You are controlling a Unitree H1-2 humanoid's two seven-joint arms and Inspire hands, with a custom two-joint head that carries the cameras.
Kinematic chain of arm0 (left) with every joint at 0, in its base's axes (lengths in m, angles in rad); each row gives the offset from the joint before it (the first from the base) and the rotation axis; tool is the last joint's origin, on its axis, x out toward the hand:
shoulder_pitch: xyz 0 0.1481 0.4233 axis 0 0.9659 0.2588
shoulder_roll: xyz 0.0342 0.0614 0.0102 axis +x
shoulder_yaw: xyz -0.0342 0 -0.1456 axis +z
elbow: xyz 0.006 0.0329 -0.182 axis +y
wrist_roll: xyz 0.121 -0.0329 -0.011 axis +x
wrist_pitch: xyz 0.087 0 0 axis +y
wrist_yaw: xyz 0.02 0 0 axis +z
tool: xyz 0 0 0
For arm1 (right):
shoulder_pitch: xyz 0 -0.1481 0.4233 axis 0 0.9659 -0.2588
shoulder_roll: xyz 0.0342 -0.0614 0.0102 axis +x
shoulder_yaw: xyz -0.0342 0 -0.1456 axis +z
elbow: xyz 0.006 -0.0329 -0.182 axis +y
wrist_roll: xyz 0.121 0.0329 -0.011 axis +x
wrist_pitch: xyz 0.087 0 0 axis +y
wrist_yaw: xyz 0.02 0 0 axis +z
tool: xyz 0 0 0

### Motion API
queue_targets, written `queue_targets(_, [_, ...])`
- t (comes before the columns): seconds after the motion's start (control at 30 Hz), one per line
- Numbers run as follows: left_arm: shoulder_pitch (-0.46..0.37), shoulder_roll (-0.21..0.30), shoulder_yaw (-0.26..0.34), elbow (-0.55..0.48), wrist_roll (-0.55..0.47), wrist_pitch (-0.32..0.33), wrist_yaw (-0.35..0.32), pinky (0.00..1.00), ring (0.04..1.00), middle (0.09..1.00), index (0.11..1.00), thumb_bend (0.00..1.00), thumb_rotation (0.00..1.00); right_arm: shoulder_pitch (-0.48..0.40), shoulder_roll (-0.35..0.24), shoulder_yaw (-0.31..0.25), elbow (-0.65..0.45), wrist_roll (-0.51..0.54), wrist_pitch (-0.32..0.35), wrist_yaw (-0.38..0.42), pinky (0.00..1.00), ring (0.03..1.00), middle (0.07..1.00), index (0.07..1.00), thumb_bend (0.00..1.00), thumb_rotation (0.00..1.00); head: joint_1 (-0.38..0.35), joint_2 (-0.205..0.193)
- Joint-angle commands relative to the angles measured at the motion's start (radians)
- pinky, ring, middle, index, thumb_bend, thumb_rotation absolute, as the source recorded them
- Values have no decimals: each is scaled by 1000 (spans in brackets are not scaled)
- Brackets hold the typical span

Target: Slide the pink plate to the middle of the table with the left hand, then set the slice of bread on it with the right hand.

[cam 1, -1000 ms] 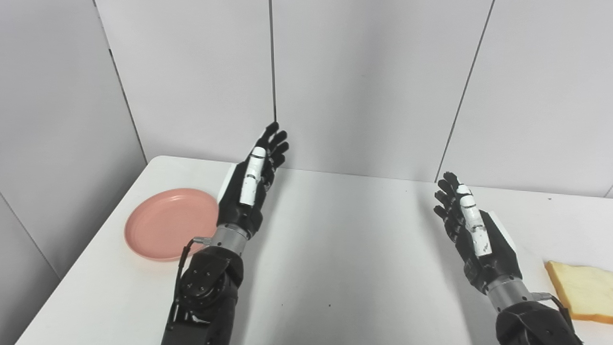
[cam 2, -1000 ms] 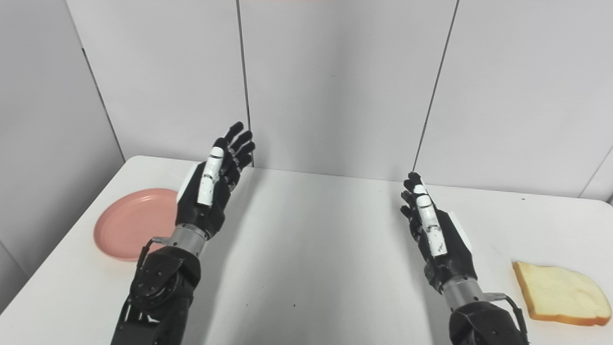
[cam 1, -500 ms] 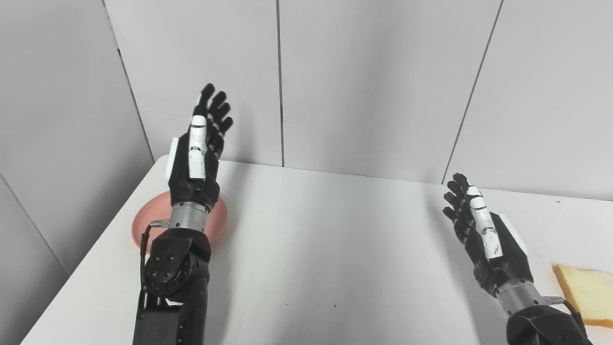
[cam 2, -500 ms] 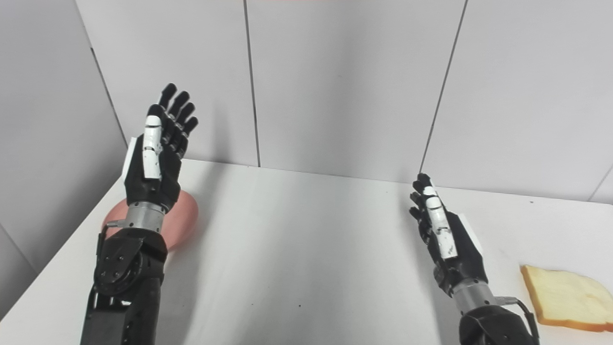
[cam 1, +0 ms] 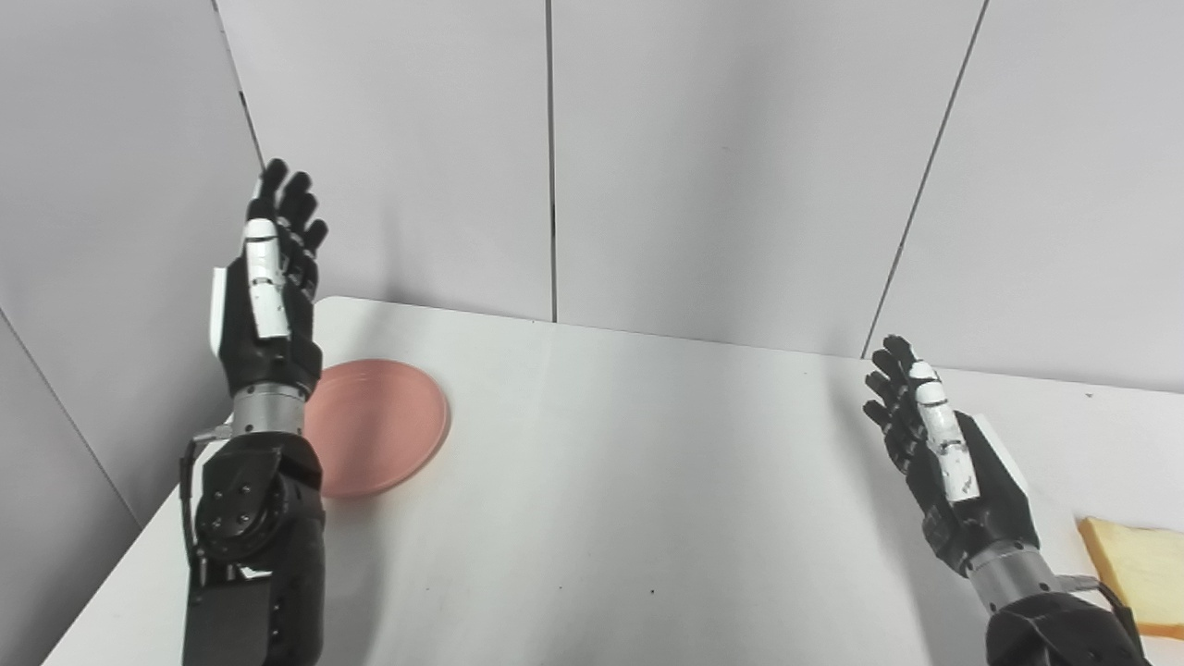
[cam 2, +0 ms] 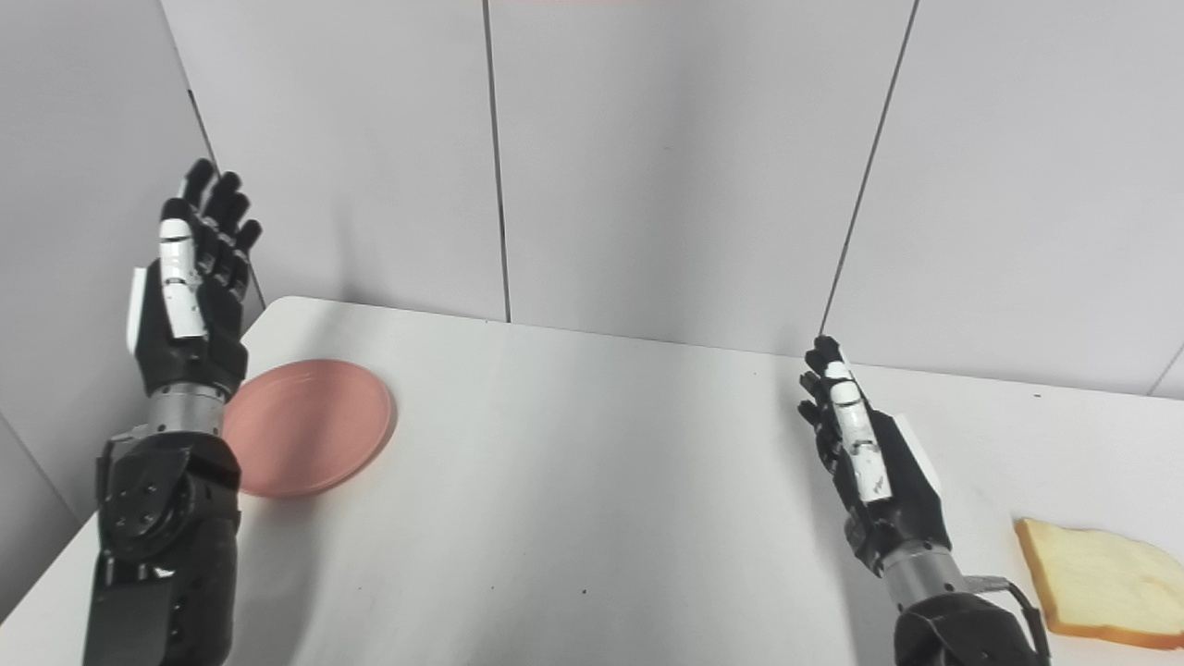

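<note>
The pink plate (cam 1: 375, 425) lies flat on the white table (cam 1: 629, 481) near its left edge. My left hand (cam 1: 268, 296) is raised well above the table at the plate's left side, fingers straight and apart, holding nothing; its forearm covers the plate's left rim. My right hand (cam 1: 943, 462) hovers open over the table's right part, fingers up. The slice of bread (cam 2: 1096, 578) lies flat near the right edge, just right of my right wrist and untouched.
Grey wall panels (cam 1: 703, 157) close off the table at the back and along the left side. The left hand is close to the left wall panel. A few small dark specks dot the tabletop near the front.
My left hand has swung up and leftward, from right of the plate to its left side. The right hand kept its pose. The camera shifted slightly.
</note>
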Motion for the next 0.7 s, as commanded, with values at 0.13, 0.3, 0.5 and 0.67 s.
queue_targets(0.13, [-21, 45, 28, -19, -20, -34, 17, 997, 992, 971, 955, 443, 1000, -31, -10, -3, -51, 7, 9, 1, 1000, 1000, 1000, 1000, 57, 1000, 6, -1])
queue_targets(0.3, [-16, 60, 57, 5, -35, -21, 23, 1000, 994, 972, 951, 430, 1000, -34, -10, -4, -53, 12, 14, 1, 1000, 1000, 1000, 1000, 41, 1000, 17, 0])
queue_targets(0.5, [-12, 90, 89, 66, -90, -40, 12, 1000, 995, 976, 955, 420, 1000, -31, -13, -4, -57, 11, 17, 3, 1000, 1000, 1000, 1000, 36, 1000, 25, -2])
queue_targets(0.67, [-13, 104, 103, 120, -102, -68, 14, 1000, 986, 972, 949, 408, 1000, -32, -12, -5, -55, 18, 24, 5, 1000, 1000, 1000, 1000, 36, 1000, 28, -3])
